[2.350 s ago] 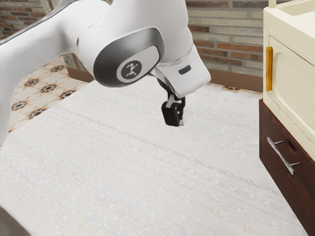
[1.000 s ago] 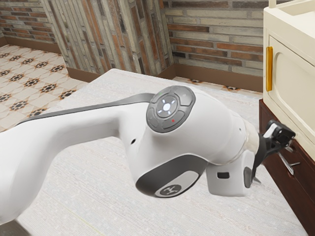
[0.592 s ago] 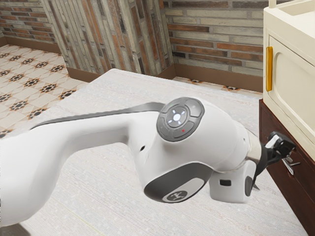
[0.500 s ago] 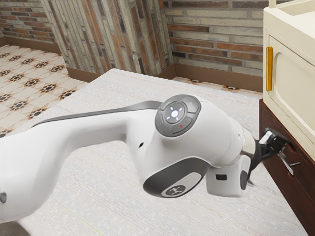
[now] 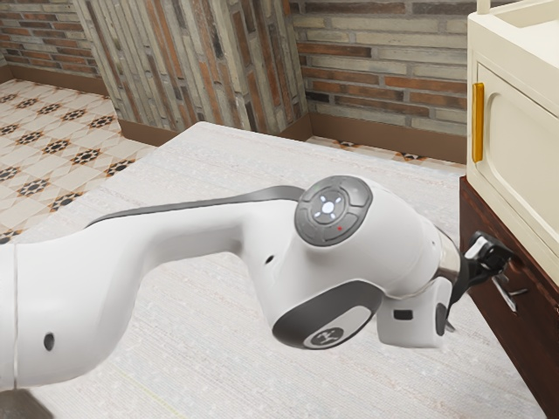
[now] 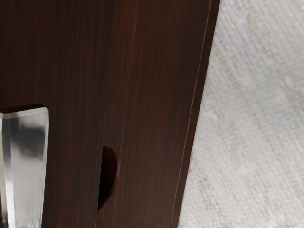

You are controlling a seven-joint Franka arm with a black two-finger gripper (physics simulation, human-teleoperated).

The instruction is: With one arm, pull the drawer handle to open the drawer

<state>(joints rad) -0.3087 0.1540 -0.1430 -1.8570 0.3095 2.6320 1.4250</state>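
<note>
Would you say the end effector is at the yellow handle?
No, the end effector is below the yellow handle, near the silver drawer handle.

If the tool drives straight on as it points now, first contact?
Most likely the dark drawer front, close to its metal handle. Depth is unclear, so the tool could catch the handle first.

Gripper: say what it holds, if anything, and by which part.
It cannot be told whether the gripper, close to the silver drawer handle, is holding it.
</note>
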